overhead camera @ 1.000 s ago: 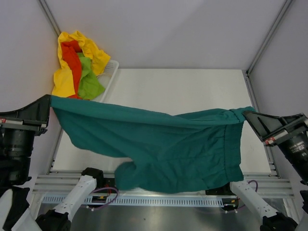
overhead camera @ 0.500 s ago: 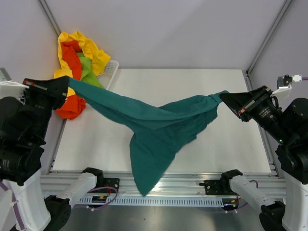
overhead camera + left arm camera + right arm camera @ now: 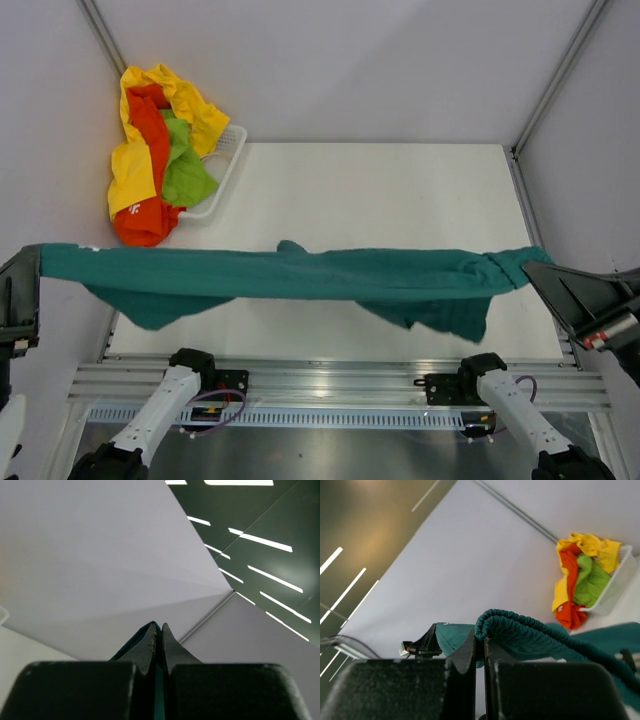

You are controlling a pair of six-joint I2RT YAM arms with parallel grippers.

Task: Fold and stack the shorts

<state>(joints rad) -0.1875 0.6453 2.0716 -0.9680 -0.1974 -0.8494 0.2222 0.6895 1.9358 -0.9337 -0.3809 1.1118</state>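
Observation:
A pair of dark teal shorts [image 3: 300,278] is stretched in the air as a nearly level band across the table's front. My left gripper [image 3: 38,252] is shut on its left end; a strip of teal [image 3: 159,692] shows between the black fingers [image 3: 172,647]. My right gripper [image 3: 528,266] is shut on the gathered elastic waist [image 3: 530,630] at the right end. A loose fold [image 3: 450,315] hangs below the band near the right. Yellow [image 3: 135,170], orange-red [image 3: 150,125] and lime green shorts [image 3: 185,175] lie piled at the far left.
The white plastic basket [image 3: 232,150] under the pile sits at the table's far left corner, with the pile spilling over its near side. The white tabletop [image 3: 400,200] lies below the stretched shorts. Frame posts [image 3: 515,160] and grey walls close in both sides.
Both grippers have drawn towards the near edge and farther apart. The teal shorts, sagging in a deep V half a second ago, are now pulled taut into a level band.

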